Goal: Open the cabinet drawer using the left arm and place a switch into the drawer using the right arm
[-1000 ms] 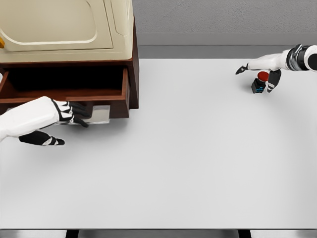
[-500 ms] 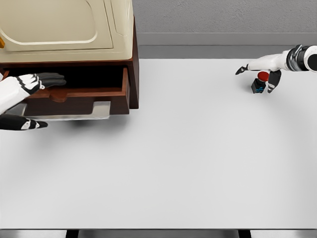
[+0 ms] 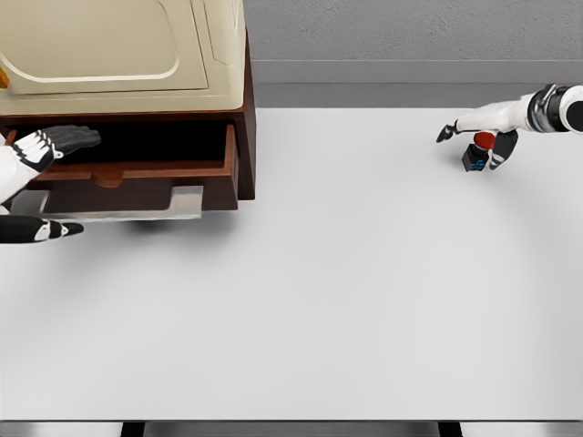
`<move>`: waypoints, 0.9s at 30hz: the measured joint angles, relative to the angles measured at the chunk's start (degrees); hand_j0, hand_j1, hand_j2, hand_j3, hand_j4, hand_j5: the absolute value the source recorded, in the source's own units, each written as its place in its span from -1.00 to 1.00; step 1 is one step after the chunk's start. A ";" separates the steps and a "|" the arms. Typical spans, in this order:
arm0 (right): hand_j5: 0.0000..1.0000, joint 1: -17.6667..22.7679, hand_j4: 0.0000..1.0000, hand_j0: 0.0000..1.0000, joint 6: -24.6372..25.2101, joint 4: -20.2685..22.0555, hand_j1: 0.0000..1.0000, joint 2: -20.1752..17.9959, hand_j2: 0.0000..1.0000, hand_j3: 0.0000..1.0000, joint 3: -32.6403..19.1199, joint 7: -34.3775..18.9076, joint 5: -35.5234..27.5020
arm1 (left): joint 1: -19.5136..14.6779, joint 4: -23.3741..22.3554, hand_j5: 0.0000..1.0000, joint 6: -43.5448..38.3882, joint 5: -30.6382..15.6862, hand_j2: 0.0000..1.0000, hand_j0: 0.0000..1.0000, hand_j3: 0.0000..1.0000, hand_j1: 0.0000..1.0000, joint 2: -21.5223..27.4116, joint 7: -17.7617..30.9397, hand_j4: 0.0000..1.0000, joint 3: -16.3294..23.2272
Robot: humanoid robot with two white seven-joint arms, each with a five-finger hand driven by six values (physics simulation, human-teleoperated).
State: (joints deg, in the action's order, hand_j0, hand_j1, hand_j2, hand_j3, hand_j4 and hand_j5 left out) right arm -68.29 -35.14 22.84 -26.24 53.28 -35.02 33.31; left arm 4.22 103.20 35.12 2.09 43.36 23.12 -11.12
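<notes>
Drawer (image 3: 137, 173) of the brown cabinet (image 3: 244, 137) stands pulled out, its dark cavity showing under the cream upper panel (image 3: 100, 45), with the metal handle bar (image 3: 118, 208) along its front.

Left hand (image 3: 41, 150) at the far left edge, fingers spread and flat, holding nothing. You see its dark fingers (image 3: 73, 137) lying over the drawer's front rim, and a separate dark digit (image 3: 32, 229) low beside the handle. Whether it presses on the wood, you cannot tell.

Switch (image 3: 477, 153), red button on a dark block, sits on the white table (image 3: 346, 300) at the far right, well apart from the drawer. Right hand (image 3: 478, 138) is draped over it: one finger (image 3: 502, 147) down its right side, another digit (image 3: 446, 132) jutting left, clear of it. You cannot tell if there is any real pinch; it looks like a loose cage, not a grasp.

Risks for you to watch:
- Lift with so little contact and the switch likely tips or slides out; the block is small and the button top is rounded.
- The carry runs across nearly the whole table, so a marginal hold has plenty of time to fail.
- Left hand over the rim sits in the drop zone; the right hand could collide with it, or a nudge could push the drawer partly shut.
- Opening is shallow under the cabinet face; come in too high and you hit the frame.
</notes>
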 measured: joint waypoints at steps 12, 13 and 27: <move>0.60 0.00 0.60 0.60 0.01 -0.02 0.60 0.05 0.60 0.60 0.10 0.00 -0.01 | 0.35 0.02 1.00 -0.01 7.05 1.00 1.00 1.00 1.00 -8.59 -0.05 1.00 -1.99; 0.61 0.09 0.61 0.61 0.00 -0.06 0.61 0.05 0.61 0.61 0.09 0.00 0.00 | 0.35 0.03 1.00 -0.01 7.15 1.00 1.00 1.00 1.00 -8.80 -0.06 1.00 -1.99; 0.61 0.09 0.61 0.61 0.01 -0.73 0.61 -0.27 0.61 0.61 0.07 0.00 0.01 | 2.37 0.02 1.00 -0.01 7.08 1.00 1.00 1.00 1.00 -9.93 -0.06 1.00 -2.56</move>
State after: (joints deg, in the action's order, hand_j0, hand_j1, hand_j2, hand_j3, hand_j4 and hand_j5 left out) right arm -68.20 -35.13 22.11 -26.51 53.35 -35.01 33.31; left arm 6.59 103.23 35.11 9.18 33.43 23.06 -13.68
